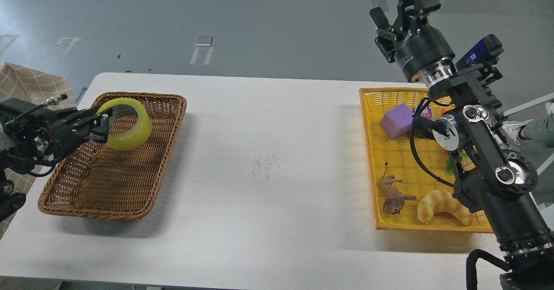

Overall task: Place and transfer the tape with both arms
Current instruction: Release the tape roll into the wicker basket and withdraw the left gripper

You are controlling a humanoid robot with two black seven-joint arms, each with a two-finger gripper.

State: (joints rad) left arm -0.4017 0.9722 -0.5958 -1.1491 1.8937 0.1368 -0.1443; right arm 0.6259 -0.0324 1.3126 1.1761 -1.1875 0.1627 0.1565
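Note:
The tape (130, 130), a wide yellow translucent roll with a grey-white core, hangs over the far part of the brown wicker basket (171, 127) at the table's left. My left gripper (105, 123) comes in from the left and is shut on the roll's left wall, one finger inside the core. I cannot tell whether the roll touches the basket floor. My right gripper (396, 2) is raised high above the far right of the table, pointing away. Its fingers stand apart and hold nothing.
A yellow basket (368, 160) at the right holds a purple block (396, 120), a toy lion (391, 194), a croissant-shaped bread (441, 205) and small items behind my right arm. A checked cloth (26, 86) lies at the far left. White table (268, 164) between the baskets.

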